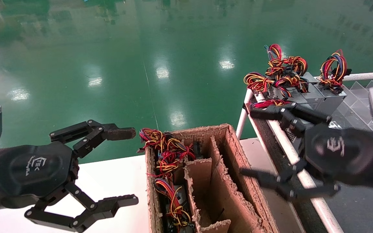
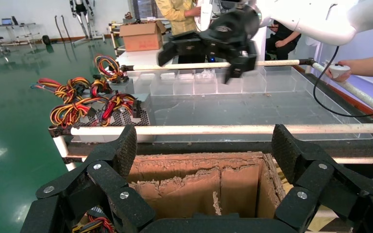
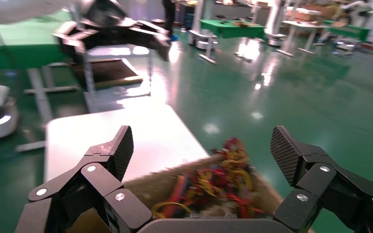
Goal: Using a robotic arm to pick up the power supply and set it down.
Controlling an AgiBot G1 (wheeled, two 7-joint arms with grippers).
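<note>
Here, right gripper (image 1: 249, 144) spread wide and empty, hovering over the white rail (image 1: 290, 152) between carton (image 1: 238, 155) and tray (image 1: 358, 106). Just beyond its upper finger, the power supply (image 1: 306, 97) on the tray's near corner, red wires (image 1: 270, 103) trailing. Left gripper (image 1: 128, 166) likewise wide open, empty, beside the carton over the table (image 1: 115, 174).

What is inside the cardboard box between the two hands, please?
The cardboard box has dividers. Its left compartment holds bundles of red and yellow wires over dark and metal parts; whatever lies beneath is covered. The other compartments look bare, though their bottoms are hidden.
</note>
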